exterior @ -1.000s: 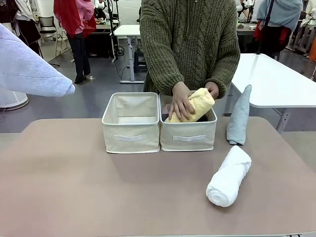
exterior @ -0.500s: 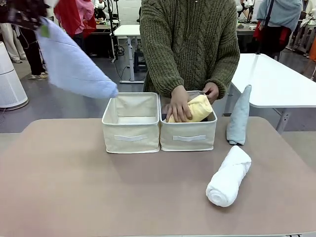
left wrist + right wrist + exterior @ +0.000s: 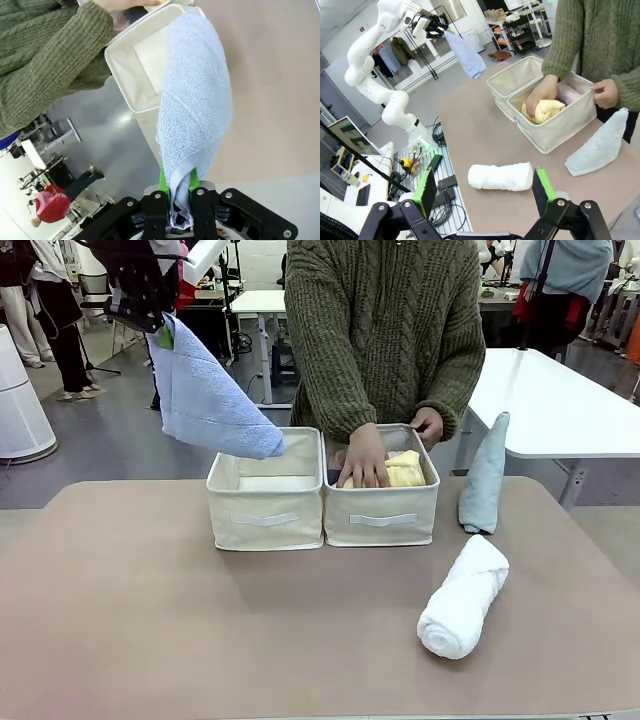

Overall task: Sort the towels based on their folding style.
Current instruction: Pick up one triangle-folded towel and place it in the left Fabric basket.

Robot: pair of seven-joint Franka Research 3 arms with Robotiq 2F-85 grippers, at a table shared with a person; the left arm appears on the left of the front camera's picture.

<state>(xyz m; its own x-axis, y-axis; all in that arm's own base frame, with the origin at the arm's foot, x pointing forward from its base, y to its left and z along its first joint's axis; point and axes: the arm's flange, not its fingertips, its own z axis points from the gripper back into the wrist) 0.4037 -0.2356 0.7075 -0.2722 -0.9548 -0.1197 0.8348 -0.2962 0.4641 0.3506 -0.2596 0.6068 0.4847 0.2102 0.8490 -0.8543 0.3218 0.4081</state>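
My left gripper hangs high at the back left, shut on the wide end of a light blue cone-folded towel. The towel's tip points down over the left beige bin. In the left wrist view the green fingers pinch that towel above the bin. A person's hand presses a yellow rolled towel into the right bin. A pale teal cone towel stands right of the bins. A white rolled towel lies front right. My right gripper is open, out of the front view.
The person in a green sweater stands right behind the bins with the other hand on the right bin's rim. A white table stands beyond the far right corner. The brown tabletop stretches bare in front of the bins.
My left gripper has swung the light blue towel rightward from the far left to just above the left bin. The person has pushed the yellow towel lower into the right bin.
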